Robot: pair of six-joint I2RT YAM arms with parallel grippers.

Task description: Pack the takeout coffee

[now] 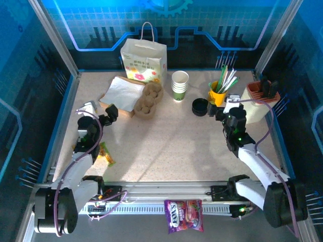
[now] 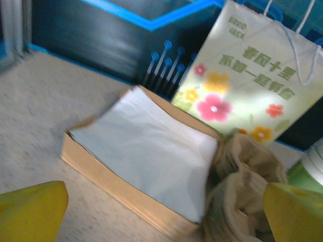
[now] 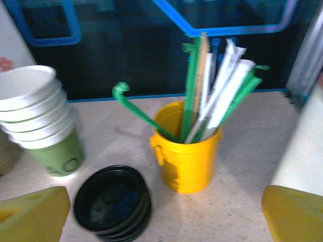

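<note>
Speckled tabletop (image 1: 176,146) bears stacked cups (image 1: 180,85) near "GOOD LUCK" bag (image 2: 252,85).

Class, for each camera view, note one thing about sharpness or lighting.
Top view: sharp, table evenly lit, blue glow on the back wall. Left wrist view: blurred throughout, bag print soft, left fingers out of focus. Right wrist view: straw cup fairly crisp, cups softer, right fingers blurred.

white-and-black arms (image 1: 75,170), yellow fingertips (image 2: 31,214)

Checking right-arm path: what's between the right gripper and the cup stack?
Stacked black lids lie between right gripper and cups; top external view shows it.
</note>
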